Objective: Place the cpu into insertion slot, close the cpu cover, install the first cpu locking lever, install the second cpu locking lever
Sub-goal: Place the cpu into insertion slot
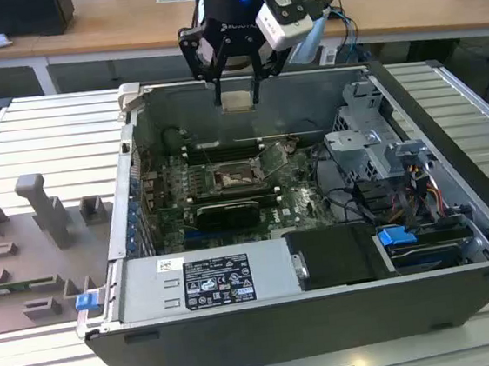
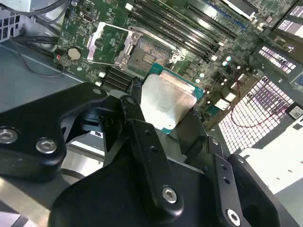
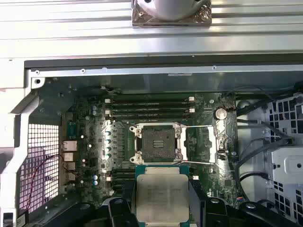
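The tool point(image 1: 236, 95) is pinching the cpu point(image 1: 236, 102) by two opposite edges. In both wrist views the cpu's silvery metal face is toward the camera. In the exterior view the tool hangs above the open computer case point(image 1: 244, 340), with the cpu well above the green circuit board point(image 3: 85, 142). The insertion slot point(image 3: 157, 142) is empty, its dark contact field exposed. The cpu cover point(image 3: 201, 144) is swung open to one side of the slot. The case rests on a ribbed metal surface point(image 1: 12, 137).

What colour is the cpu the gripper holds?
Silvery cpu, green-edged; best in first wrist view.
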Robot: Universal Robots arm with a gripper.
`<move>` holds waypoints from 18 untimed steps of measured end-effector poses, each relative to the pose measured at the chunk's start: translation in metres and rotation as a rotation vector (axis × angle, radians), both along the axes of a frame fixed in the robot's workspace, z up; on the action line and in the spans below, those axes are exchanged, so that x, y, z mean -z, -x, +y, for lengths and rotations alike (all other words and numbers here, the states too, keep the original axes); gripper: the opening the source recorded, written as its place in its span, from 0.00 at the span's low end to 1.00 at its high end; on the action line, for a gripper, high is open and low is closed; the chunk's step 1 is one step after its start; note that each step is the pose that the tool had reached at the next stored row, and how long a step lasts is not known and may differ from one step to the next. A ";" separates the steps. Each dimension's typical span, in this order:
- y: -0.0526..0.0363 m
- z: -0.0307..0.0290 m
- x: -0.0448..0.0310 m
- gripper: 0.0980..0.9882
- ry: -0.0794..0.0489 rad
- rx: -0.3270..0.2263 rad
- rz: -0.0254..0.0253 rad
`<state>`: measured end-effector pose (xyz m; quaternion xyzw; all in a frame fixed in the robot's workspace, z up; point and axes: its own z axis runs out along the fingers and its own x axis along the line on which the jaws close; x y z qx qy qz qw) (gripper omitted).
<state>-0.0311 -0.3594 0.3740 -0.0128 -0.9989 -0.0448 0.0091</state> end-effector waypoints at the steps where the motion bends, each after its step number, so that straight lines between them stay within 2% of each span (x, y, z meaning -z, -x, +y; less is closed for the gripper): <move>1: 0.0000 0.0000 0.0000 0.49 0.000 0.000 0.0000; 9: 0.0000 0.0000 0.0003 0.49 0.000 0.019 0.0000; 18: 0.0000 0.0000 0.0005 0.49 0.000 0.075 0.0000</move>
